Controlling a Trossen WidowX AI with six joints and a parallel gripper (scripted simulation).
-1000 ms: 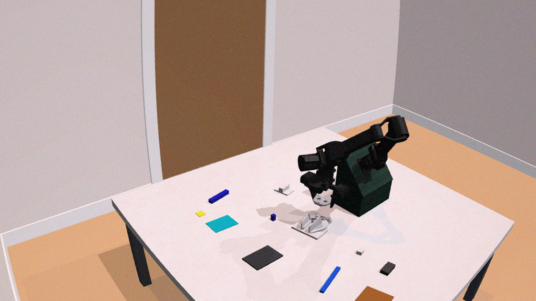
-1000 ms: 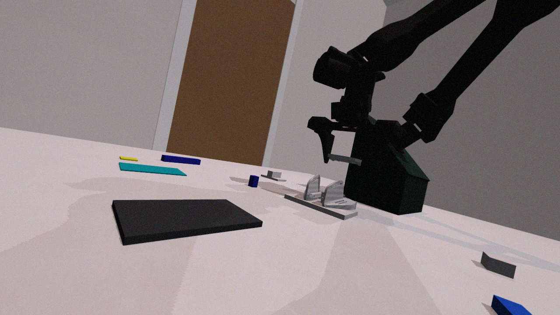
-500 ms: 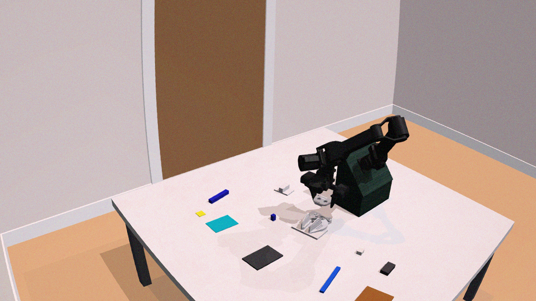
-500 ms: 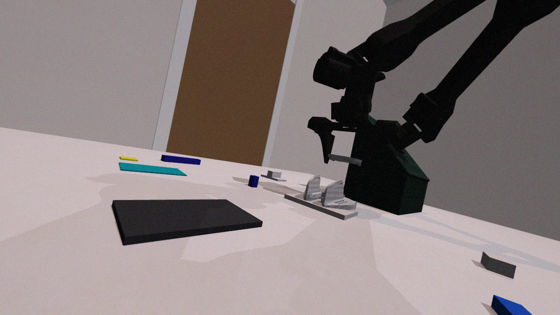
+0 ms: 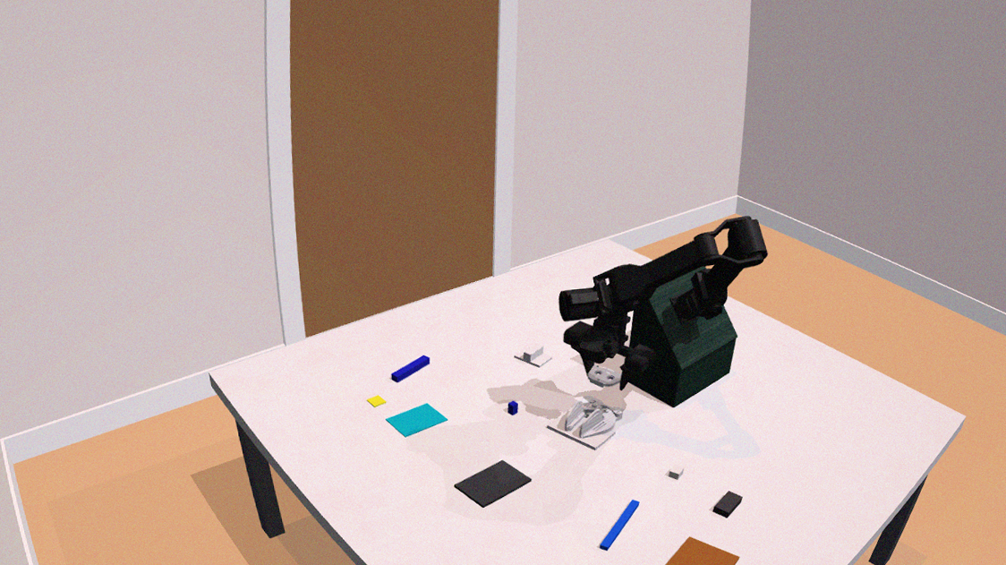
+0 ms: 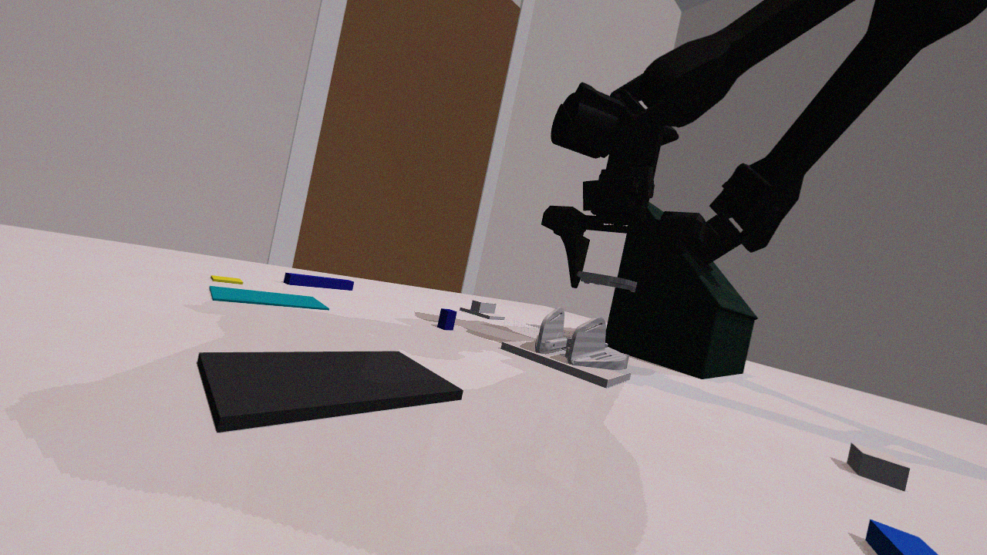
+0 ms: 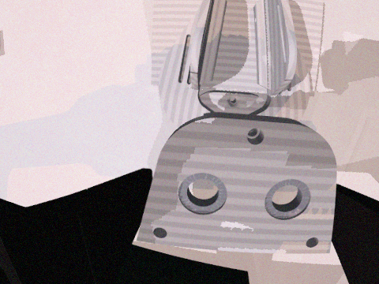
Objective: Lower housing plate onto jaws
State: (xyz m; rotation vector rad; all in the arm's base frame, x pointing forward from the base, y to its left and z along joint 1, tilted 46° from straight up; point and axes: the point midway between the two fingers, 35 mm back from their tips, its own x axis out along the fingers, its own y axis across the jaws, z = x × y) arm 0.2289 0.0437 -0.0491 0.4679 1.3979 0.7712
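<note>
From my seat at the controls, I have the claw holding the housing plate between its fingers, which stand well apart, one on each side edge. In the wrist view I see the left edge against the dark finger at 9 o'clock and the right edge against the one at 3 o'clock. The plate's rounded end points to 12 o'clock, with two large ringed holes showing in its face.

The exterior view shows me a gap beneath the plate: it hangs in the air, off the two jaw stubs, which stand upright on a pale base slab at about 7 o'clock from it. In my wrist view those stubs are at 12 o'clock from the plate. It looks roughly flat, but I can't tell whether it is truly level.

Taking the top view as my dial, centred on the slab, I have a small navy block at 9 o'clock, a black panel at 8 and a small pale bracket at 11. The dark green pedestal sits at about 2.
</note>
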